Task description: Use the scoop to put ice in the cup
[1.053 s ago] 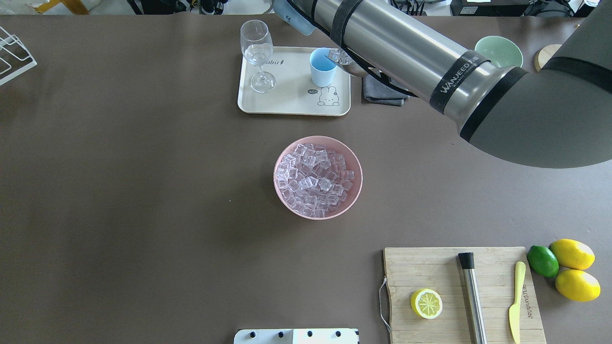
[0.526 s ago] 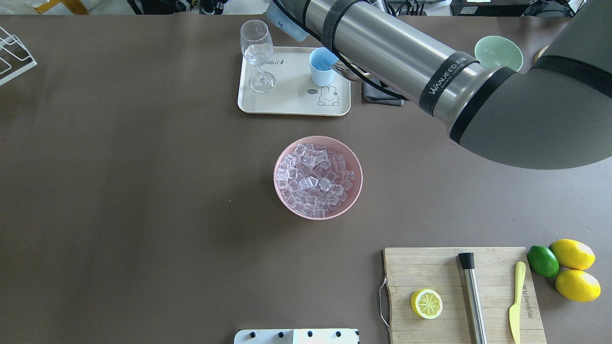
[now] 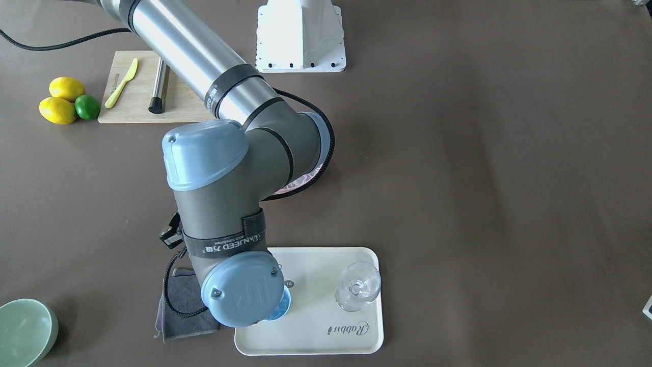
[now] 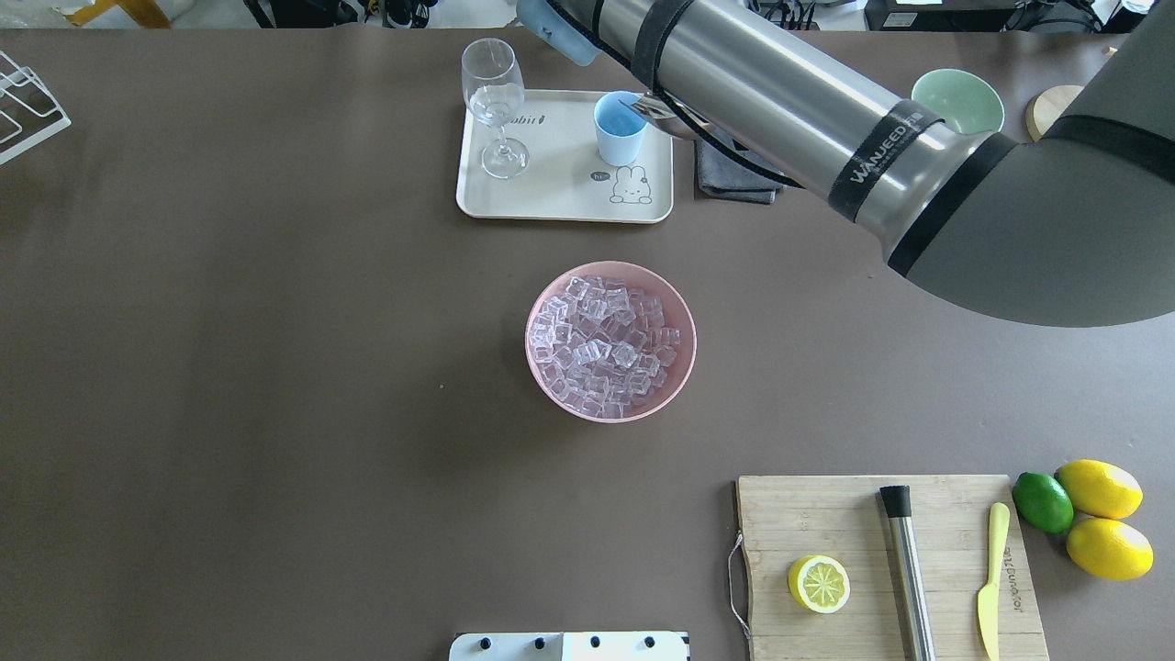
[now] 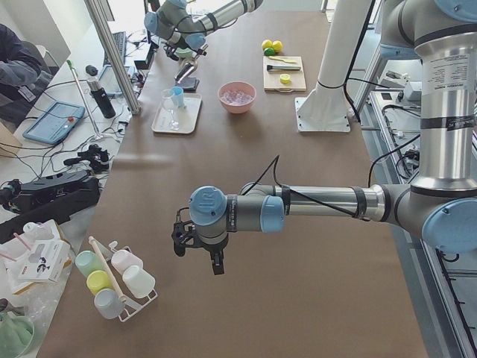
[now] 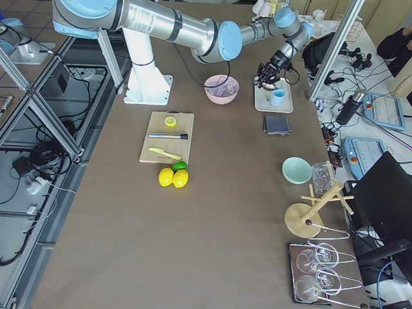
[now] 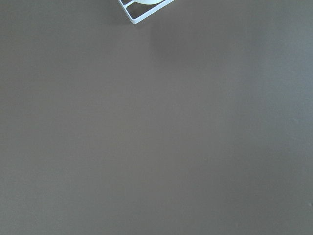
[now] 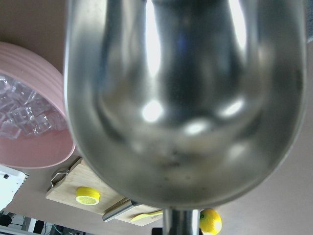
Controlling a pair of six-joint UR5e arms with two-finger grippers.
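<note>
A cream tray (image 4: 560, 197) printed with a rabbit sits at the far side of the brown bench (image 4: 275, 367). It carries a clear stemmed glass (image 4: 494, 101), standing upright. A folded grey cloth (image 4: 730, 179) lies just beside the tray, and a pale green bowl (image 4: 957, 99) sits further along. A pink bowl (image 4: 643, 413) stands mid-bench. A wooden cutting board (image 4: 826, 514) holds a lemon half (image 4: 818, 583), a black-tipped steel rod (image 4: 907, 574) and a yellow knife (image 4: 991, 578). A lime (image 4: 1042, 501) and two lemons (image 4: 1098, 487) cluster beside it.
</note>
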